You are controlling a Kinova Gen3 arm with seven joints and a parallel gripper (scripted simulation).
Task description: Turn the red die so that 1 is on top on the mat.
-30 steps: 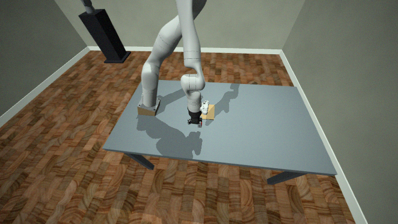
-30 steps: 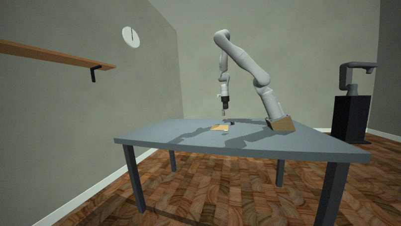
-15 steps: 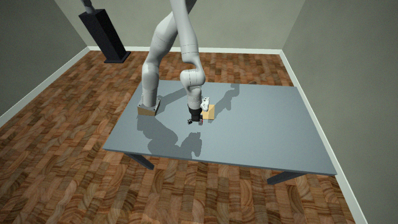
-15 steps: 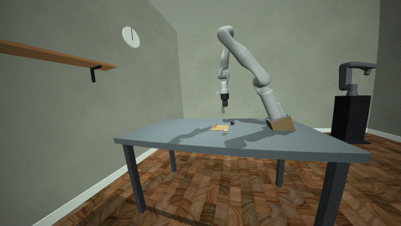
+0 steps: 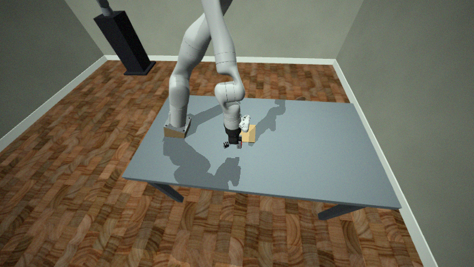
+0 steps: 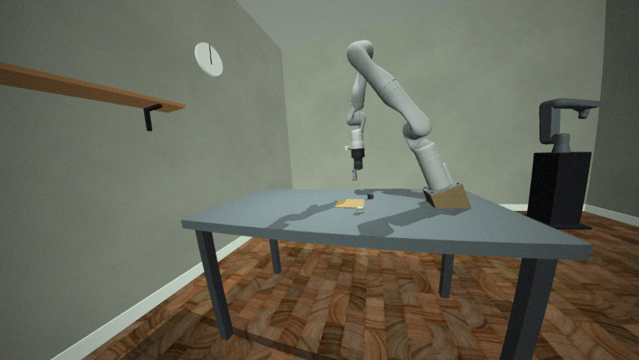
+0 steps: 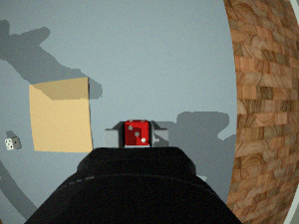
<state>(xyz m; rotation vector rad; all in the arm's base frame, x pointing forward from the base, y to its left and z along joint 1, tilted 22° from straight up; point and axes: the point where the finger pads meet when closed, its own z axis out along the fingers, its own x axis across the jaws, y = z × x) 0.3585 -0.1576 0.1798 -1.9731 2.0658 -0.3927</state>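
Note:
My gripper [image 5: 239, 145] [image 6: 354, 176] [image 7: 137, 130] is shut on the red die [image 7: 137, 131] and holds it well above the grey table [image 5: 314, 149] [image 6: 312, 223] [image 7: 133, 29], beside the mat's near edge. The die's face toward the wrist camera shows three pips. The tan mat [image 5: 249, 133] [image 6: 350, 204] [image 7: 60, 114] lies flat on the table with nothing on it. A black die [image 5: 226, 144] [image 6: 370, 196] rests on the table off the mat. A white die [image 6: 358, 210] [image 7: 9, 142] rests on the table just off the mat's edge; the arm hides it in the top view.
The arm's base stands on a wooden block [image 5: 176, 132] [image 6: 447, 197] near the middle of one short side of the table. A black pedestal [image 5: 122, 36] [image 6: 559, 187] stands on the floor beyond the table. The table's edge and the wood floor [image 7: 265, 95] show at the right of the wrist view.

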